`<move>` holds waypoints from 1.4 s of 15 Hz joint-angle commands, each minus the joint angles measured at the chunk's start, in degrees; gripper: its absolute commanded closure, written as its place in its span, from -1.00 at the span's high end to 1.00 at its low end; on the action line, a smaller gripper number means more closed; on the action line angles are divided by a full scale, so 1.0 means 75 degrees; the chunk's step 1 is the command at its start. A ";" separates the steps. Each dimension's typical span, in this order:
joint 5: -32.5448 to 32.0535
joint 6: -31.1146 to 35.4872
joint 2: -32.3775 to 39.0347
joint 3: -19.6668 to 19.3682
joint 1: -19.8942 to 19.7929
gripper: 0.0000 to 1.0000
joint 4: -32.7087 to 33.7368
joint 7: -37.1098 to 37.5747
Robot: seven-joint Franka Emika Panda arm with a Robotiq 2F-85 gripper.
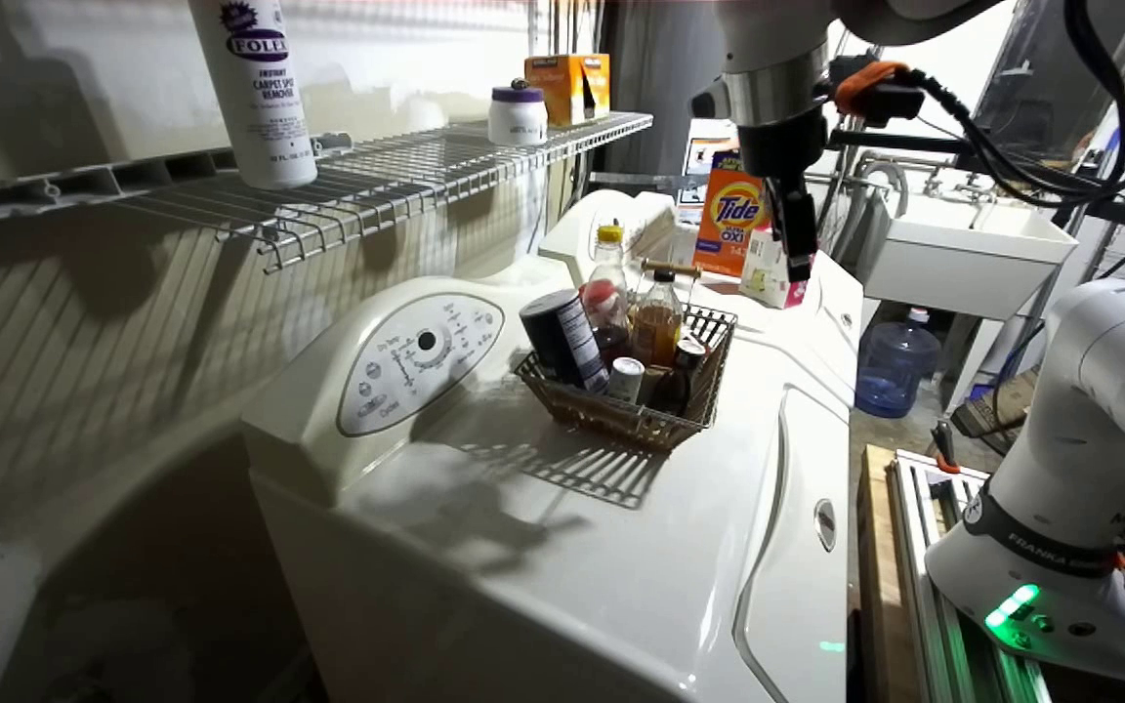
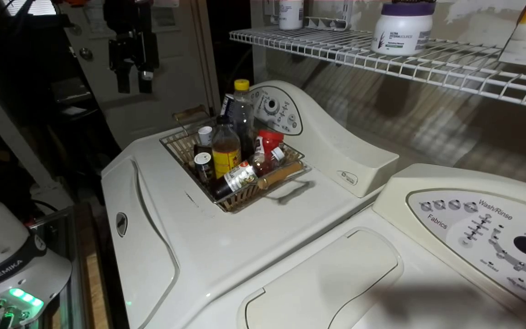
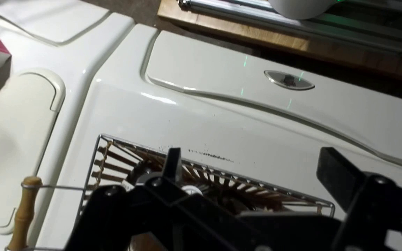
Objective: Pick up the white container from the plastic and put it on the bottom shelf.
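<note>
The white container is a small pale cylinder inside the dark open-weave basket; it also shows in an exterior view. The basket also shows in an exterior view and in the wrist view. In the wrist view the white container is not clearly visible; the gripper covers much of the basket. My gripper hangs above the dryer, higher than the basket and apart from it. Its fingers are spread and empty in an exterior view and in the wrist view. The wire-rack shelf runs along the wall.
The basket stands on the white dryer, with bottles, a dark canister and wooden handles. A tall spray-cleaner bottle, a purple-lidded jar and an orange box stand on the shelf. A Tide box stands behind.
</note>
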 commanded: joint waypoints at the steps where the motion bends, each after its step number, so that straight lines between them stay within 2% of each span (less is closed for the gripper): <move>1: 0.0292 0.0688 0.1104 0.0047 0.0101 1.00 0.0860 0.0209; 2: 0.0207 0.0810 0.1321 0.0090 0.0173 1.00 0.1013 -0.0083; 3: 0.0102 0.0704 0.0679 0.0068 0.0100 1.00 0.0440 0.0088; 7: 0.0105 0.0846 0.1264 0.0118 0.0143 1.00 0.0834 0.0055; 14: 0.0105 0.0845 0.1272 0.0118 0.0146 1.00 0.0876 0.0043; 15: 0.0017 0.0973 0.1274 0.0127 0.0192 1.00 0.0797 -0.0219; 18: 0.0175 0.1299 0.1444 0.0217 0.0169 1.00 0.0820 0.0546; 21: 0.0201 0.2185 0.1502 0.0290 0.0099 1.00 0.0712 0.1696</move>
